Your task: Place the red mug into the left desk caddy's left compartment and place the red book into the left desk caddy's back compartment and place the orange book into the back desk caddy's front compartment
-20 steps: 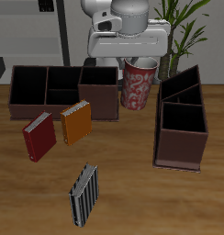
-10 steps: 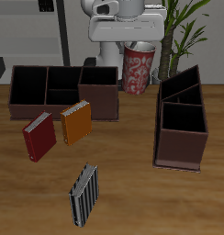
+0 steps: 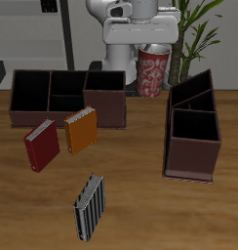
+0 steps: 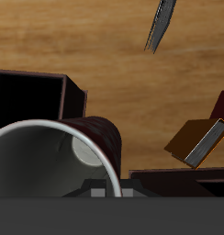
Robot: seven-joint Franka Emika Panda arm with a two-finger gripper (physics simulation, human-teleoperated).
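- The mug (image 3: pixel 153 70) hangs in the air under the gripper (image 3: pixel 148 47), well above the table (image 3: pixel 140 205) and behind the gap between the two caddies.
- The gripper pinches the mug at its rim; the exterior view shows the mug upright, its white inside just visible at the top.
- From the wrist view the mug's white rim (image 4: pixel 50 161) fills the near field, the fingertips showing at the bottom, closed on the rim.
- The left caddy (image 3: pixel 193 127) stands end-on, all its compartments showing dark inside; the mug is near its back end but apart from it, higher up.
- The back caddy (image 3: pixel 67 98) lies broadside across the table, its cells dark as well.
- The red book (image 3: pixel 41 145) stands on its edge on the table just in front of the back caddy, tilted, pale page edges along one side.
- The orange book (image 3: pixel 81 130) lies just beside the red one, nearer the caddy's end cell, close to the wall; whether it touches cannot be told.
- The striped book (image 3: pixel 89 206) rests alone nearer the front edge, well apart from everything else.
- In the wrist view, the orange book (image 4: pixel 198 138) and the striped book (image 4: pixel 161 25) both show on the wood.
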